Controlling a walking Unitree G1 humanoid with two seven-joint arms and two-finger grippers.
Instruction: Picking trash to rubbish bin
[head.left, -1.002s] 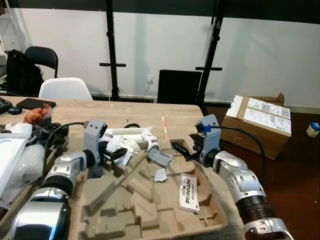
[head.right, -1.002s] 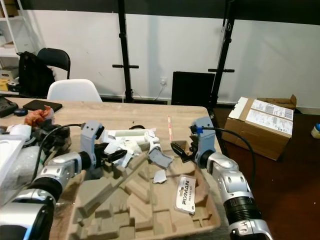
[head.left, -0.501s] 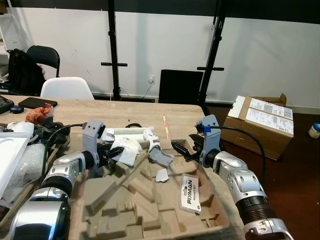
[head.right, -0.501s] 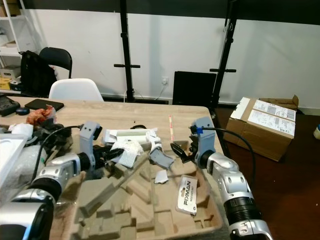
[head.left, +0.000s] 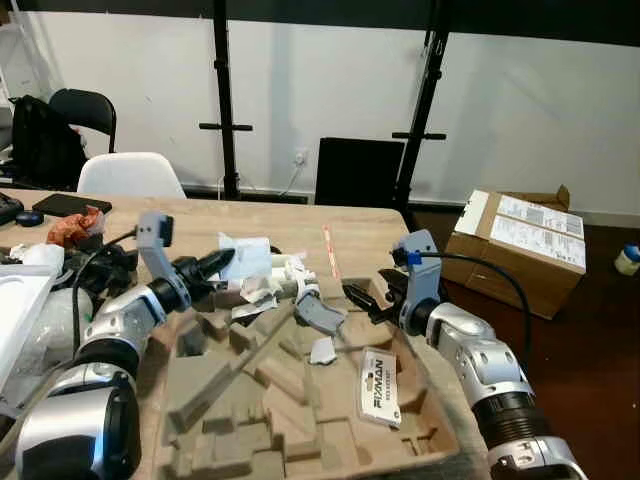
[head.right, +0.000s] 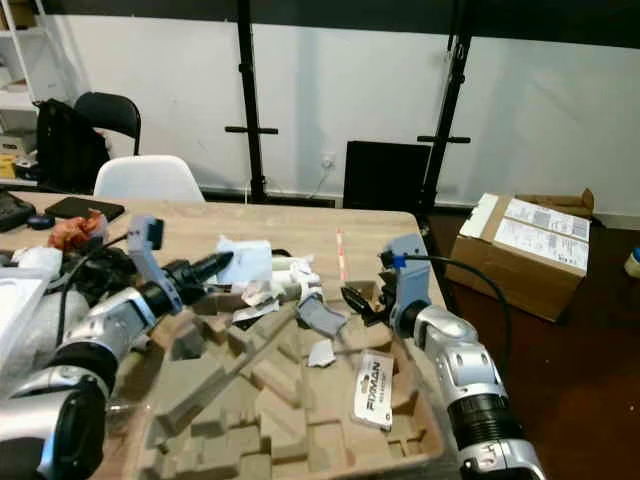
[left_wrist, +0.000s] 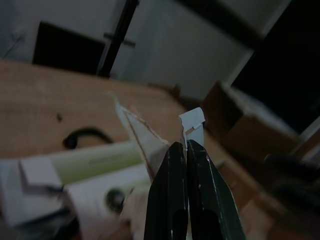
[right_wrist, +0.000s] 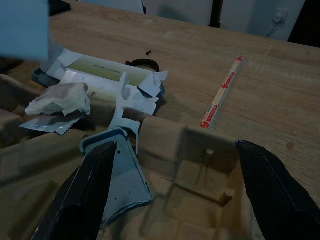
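My left gripper (head.left: 222, 260) is shut on a white piece of paper (head.left: 248, 257), lifted above the pile of torn white packaging (head.left: 262, 285) at the back of the brown moulded pulp tray (head.left: 300, 420). In the left wrist view the closed fingers (left_wrist: 185, 195) pinch the paper (left_wrist: 192, 122). My right gripper (head.left: 365, 297) stands open over the tray's far right corner, next to a grey plastic scrap (head.left: 318, 315). The right wrist view has that scrap (right_wrist: 122, 170) between its spread fingers (right_wrist: 85, 190). A FIXMAN label (head.left: 377, 385) lies in the tray.
A red-and-white stick (head.left: 328, 250) lies on the wooden table (head.left: 290, 222). Bags and an orange wrapper (head.left: 72, 225) crowd the table's left. A white chair (head.left: 128, 175) and black chair (head.left: 80, 110) stand behind. A cardboard box (head.left: 520, 245) sits on the floor, right.
My left arm has lifted and swung its wrist back to the left, raising the white paper off the pile. The right arm has stayed put.
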